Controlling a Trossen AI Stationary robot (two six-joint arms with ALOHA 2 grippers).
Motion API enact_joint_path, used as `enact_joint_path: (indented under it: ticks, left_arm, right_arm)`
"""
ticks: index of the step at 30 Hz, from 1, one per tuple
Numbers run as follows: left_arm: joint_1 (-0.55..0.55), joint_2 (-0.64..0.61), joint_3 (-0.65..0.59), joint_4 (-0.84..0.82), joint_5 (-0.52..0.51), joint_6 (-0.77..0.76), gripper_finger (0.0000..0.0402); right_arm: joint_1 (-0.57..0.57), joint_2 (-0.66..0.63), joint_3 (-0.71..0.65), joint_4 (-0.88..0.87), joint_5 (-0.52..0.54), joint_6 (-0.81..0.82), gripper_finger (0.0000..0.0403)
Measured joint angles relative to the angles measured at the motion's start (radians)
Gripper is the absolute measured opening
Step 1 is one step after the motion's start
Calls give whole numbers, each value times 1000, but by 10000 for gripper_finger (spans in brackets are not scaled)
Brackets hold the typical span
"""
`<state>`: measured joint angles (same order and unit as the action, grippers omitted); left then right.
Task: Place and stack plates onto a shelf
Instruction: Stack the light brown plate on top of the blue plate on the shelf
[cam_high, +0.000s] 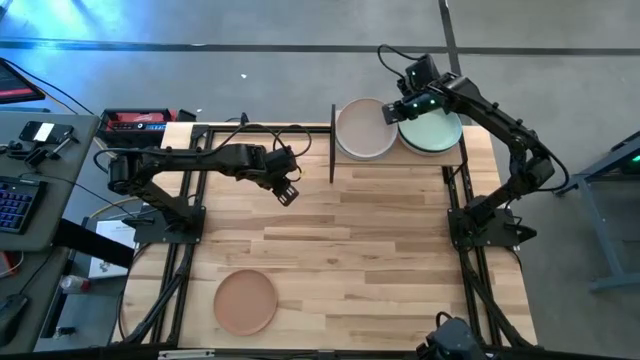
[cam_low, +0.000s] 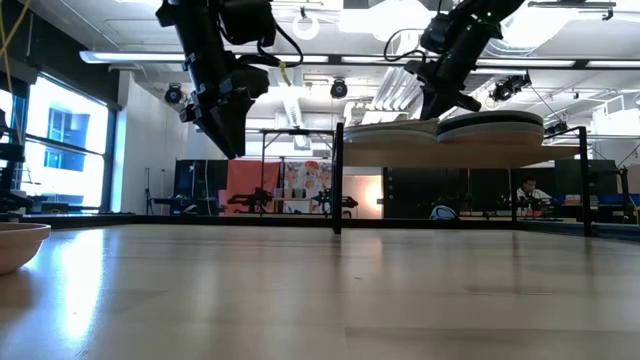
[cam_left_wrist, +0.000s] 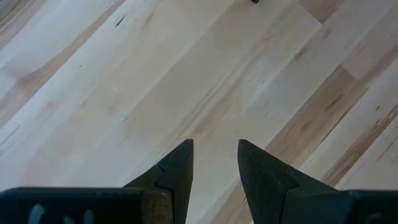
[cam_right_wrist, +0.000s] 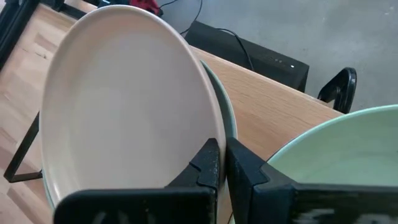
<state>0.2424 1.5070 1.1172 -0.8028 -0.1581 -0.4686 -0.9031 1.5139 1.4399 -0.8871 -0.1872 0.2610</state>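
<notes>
One peach plate (cam_high: 245, 302) left on table (cam_high: 380, 260), near-left corner, well apart from shelf (cam_high: 455, 150); my left gripper (cam_high: 287, 190) nearer, plate lies toward near edge from it.
Low view: plate rim at far left.
Left wrist: fingers (cam_left_wrist: 177, 171) parted, empty, over bare planks.
Right wrist: right gripper (cam_right_wrist: 222, 163) closed on rim of beige plate (cam_right_wrist: 124, 106), holding it.
</notes>
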Motion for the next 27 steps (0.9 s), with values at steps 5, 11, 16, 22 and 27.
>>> enact_joint_path:
  ticks: [5,11,16,22,27]
  left_arm:
    - [0,0,0,0,0,0,115]
    - [0,0,0,0,-8,1,115]
    - [0,0,0,1,-8,1,115]
    - [0,0,0,1,-8,1,115]
    - [-1,0,0,1,-9,1,115]
  right_arm:
    - [0,0,0,-3,-1,4,1]
    - [0,0,0,-3,18,12,1]
    - [0,0,0,-3,22,26,1]
    - [1,0,0,-7,20,26,1]
    - [1,0,0,-15,13,30,1]
